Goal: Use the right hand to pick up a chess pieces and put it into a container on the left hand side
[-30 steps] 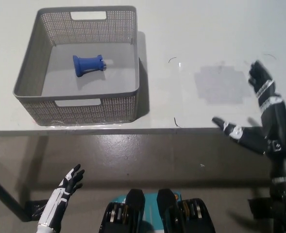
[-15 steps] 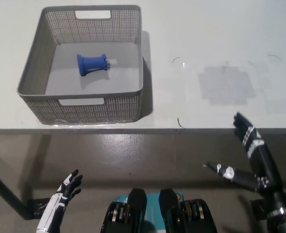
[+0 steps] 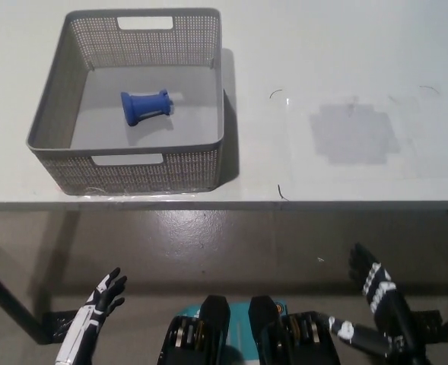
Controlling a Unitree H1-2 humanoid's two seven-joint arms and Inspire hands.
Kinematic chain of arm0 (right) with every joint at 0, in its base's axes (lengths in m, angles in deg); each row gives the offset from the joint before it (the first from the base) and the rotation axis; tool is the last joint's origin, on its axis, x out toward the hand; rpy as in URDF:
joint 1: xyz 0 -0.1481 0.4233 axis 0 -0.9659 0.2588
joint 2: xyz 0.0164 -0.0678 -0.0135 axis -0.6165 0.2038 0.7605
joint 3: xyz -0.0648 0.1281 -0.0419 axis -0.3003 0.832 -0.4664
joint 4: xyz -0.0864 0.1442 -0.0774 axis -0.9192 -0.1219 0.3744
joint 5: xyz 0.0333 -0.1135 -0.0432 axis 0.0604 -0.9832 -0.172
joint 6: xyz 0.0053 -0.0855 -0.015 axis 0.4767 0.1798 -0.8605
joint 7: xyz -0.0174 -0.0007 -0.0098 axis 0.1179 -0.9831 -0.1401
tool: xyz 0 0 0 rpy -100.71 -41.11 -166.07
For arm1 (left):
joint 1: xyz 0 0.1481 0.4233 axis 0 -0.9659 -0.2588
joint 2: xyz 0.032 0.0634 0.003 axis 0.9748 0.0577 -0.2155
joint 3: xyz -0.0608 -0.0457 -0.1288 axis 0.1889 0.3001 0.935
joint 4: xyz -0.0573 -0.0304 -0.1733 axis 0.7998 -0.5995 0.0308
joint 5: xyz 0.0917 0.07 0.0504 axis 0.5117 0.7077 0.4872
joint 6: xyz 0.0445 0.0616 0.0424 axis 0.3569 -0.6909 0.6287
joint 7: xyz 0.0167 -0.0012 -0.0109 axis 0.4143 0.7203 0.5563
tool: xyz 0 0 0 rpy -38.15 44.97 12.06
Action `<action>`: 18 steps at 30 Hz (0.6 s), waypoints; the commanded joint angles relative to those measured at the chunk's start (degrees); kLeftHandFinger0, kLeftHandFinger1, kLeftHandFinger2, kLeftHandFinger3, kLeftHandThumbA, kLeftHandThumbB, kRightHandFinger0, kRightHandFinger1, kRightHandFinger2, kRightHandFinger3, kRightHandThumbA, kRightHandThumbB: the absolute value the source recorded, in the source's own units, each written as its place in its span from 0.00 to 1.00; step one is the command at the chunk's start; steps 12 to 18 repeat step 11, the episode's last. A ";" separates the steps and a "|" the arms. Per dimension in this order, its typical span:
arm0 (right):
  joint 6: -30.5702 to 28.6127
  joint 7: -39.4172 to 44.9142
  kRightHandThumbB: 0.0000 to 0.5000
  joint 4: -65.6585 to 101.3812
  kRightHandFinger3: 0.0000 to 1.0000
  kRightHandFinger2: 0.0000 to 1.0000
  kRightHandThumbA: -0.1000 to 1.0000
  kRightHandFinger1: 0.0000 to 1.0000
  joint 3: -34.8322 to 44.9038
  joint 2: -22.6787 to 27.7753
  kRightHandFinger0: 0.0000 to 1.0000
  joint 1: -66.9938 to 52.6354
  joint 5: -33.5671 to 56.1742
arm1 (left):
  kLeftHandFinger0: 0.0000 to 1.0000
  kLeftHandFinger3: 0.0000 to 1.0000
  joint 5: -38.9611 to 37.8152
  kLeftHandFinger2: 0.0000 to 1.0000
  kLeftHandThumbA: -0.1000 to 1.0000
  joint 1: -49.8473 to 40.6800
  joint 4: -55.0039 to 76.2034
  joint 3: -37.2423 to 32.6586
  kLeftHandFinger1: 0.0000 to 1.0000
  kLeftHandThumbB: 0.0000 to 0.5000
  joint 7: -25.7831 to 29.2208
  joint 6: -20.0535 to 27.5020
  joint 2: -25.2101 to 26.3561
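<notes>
At lower left the white left hand (image 3: pixel 100 306) hangs below the bench (image 3: pixel 345 68), fingers spread, holding nothing. At upper left a grey perforated basket (image 3: pixel 136 169) with cut-out handles holds a blue spool-shaped chess piece (image 3: pixel 146 106) lying on its side. At lower right the black right hand (image 3: pixel 376 308), fingers apart and empty, has dropped lower than a moment ago.

Basket (image 3: pixel 208 57) walls block sideways entry — top seemingly open.

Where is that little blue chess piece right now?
In the head view, the blue chess piece lies on its side inside the grey basket, on the table's left side.
</notes>
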 commanded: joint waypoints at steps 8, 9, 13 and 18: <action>-3.38 2.67 0.27 -1.41 1.00 1.00 1.00 1.00 1.25 1.65 1.00 1.39 2.47 | 1.00 1.00 -1.49 1.00 1.00 3.76 -0.37 0.49 1.00 0.54 0.23 1.49 -0.14; -3.65 2.92 0.29 -1.81 1.00 1.00 1.00 1.00 1.16 1.69 1.00 1.47 2.51 | 1.00 1.00 -1.58 1.00 1.00 3.64 -0.08 0.52 1.00 0.50 0.25 1.19 -0.17; -3.74 3.03 0.29 -1.96 1.00 1.00 1.00 1.00 1.14 1.71 1.00 1.51 2.59 | 1.00 1.00 -1.60 1.00 1.00 3.61 0.00 0.53 1.00 0.50 0.26 1.08 -0.19; -3.74 3.03 0.29 -1.96 1.00 1.00 1.00 1.00 1.14 1.71 1.00 1.51 2.59 | 1.00 1.00 -1.60 1.00 1.00 3.61 0.00 0.53 1.00 0.50 0.26 1.08 -0.19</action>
